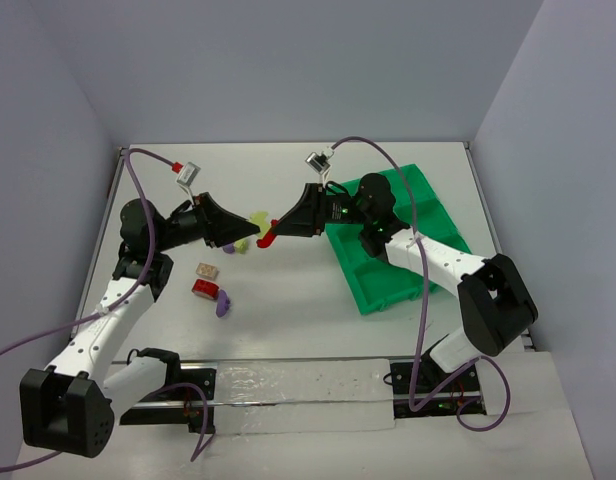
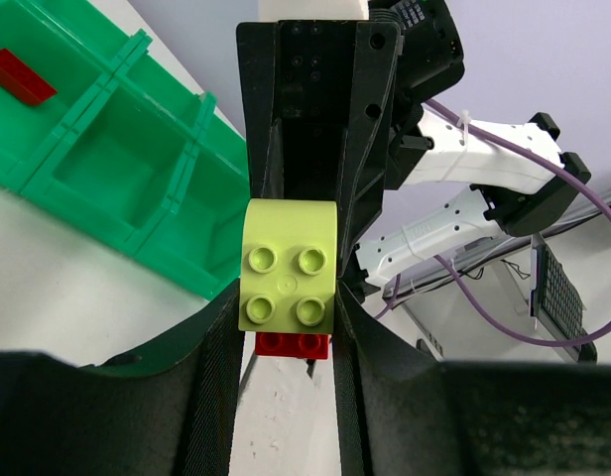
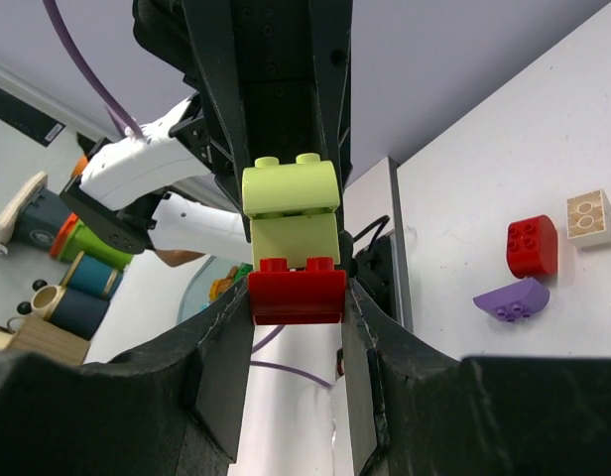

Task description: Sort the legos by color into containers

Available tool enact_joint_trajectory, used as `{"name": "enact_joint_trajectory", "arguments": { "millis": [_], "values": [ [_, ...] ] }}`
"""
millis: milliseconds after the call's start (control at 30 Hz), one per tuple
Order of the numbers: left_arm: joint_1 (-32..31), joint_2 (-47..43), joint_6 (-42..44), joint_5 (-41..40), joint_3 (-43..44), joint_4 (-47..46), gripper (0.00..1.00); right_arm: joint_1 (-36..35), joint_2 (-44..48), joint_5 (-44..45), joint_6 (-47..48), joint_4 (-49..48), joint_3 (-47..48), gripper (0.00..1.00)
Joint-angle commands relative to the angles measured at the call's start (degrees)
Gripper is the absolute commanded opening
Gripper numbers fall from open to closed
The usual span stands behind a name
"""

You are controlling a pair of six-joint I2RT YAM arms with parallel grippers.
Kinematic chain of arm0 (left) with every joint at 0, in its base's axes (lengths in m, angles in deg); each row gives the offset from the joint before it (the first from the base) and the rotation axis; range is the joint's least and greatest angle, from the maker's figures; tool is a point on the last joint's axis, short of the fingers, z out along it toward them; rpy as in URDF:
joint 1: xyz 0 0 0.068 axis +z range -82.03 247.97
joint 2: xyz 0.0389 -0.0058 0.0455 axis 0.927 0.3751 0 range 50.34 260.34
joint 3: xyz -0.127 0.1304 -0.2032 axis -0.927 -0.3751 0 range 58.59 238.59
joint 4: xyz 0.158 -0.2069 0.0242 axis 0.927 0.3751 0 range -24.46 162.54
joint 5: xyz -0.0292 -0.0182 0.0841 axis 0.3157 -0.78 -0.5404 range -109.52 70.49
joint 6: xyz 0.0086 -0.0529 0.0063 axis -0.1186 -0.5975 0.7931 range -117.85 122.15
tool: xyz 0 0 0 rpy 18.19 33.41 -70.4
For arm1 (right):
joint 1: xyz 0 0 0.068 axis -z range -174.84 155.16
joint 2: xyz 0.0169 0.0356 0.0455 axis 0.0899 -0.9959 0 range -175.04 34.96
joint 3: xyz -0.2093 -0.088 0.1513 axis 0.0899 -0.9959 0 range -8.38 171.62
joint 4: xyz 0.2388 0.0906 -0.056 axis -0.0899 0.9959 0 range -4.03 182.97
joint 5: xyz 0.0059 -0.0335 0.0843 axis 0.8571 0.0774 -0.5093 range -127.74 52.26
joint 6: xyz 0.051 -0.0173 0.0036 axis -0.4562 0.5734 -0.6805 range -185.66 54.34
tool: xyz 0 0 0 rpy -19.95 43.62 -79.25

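Joined bricks held between both jaws
Left jaws clamp the yellow-green brick point(image 2: 288, 263), right jaws the red brick point(image 3: 297, 290) snapped to it, midair; tray point(image 1: 388, 285) at 3 o'clock. Likely light, rigid, slick: pinch flat sides.

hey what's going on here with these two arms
Both arms hold one joined pair of bricks up between them: the left hand is shut on the yellow-green brick, the right hand on the red brick stuck to it. A loose red brick, a cream brick and a purple brick lie on the table. The green tray sits to the right, one red piece in a compartment.
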Motion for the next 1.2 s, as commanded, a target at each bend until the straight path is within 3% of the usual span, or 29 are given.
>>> {"name": "enact_joint_trajectory", "arguments": {
  "millis": [0, 100, 400, 567, 633, 667, 733, 833, 1167],
  "values": [
    [-0.50, -0.54, 1.38, -0.01, 1.58, -1.02, 0.00, -0.30, 1.22, -0.16, 1.01, -1.58, -0.97, 0.00],
    [0.77, -1.84, 1.45, -1.17, 2.19, 0.99, 0.00, 2.19, 2.42, -0.34, 1.46, -1.74, -4.02, 0.00],
    [2.76, -1.94, -3.78, -2.45, 0.56, -5.57, 0.00, 6.08, 3.83, -1.86, 2.25, -1.42, -7.75, 0.00],
    [3.28, -0.91, -4.38, -3.02, -0.34, -5.82, 0.00, 8.20, 4.80, 1.39, 6.58, 5.49, -7.73, 0.00],
    [3.30, -1.33, -1.55, -4.25, 0.46, -1.14, 0.00, 10.95, 7.12, 13.48, 15.44, 21.57, -6.31, 0.00],
    [3.30, -1.37, -1.29, -4.37, 0.53, -0.72, 0.00, 11.19, 8.07, 14.57, 16.23, 29.55, -4.70, 0.00],
    [3.39, -1.89, 1.60, -6.85, 2.01, 7.39, 0.00, 10.76, 10.05, 39.37, 26.99, 48.49, 1.83, 0.00],
    [3.39, -1.88, 4.38, -8.62, 4.55, 13.07, 0.00, 11.18, 9.97, 56.69, 33.06, 55.51, 6.27, 0.00],
    [3.39, 3.89, 12.20, -14.28, 13.92, 29.26, 0.00, 12.47, -2.70, 65.76, 34.63, 62.81, 18.34, 0.03]
  ]
}}
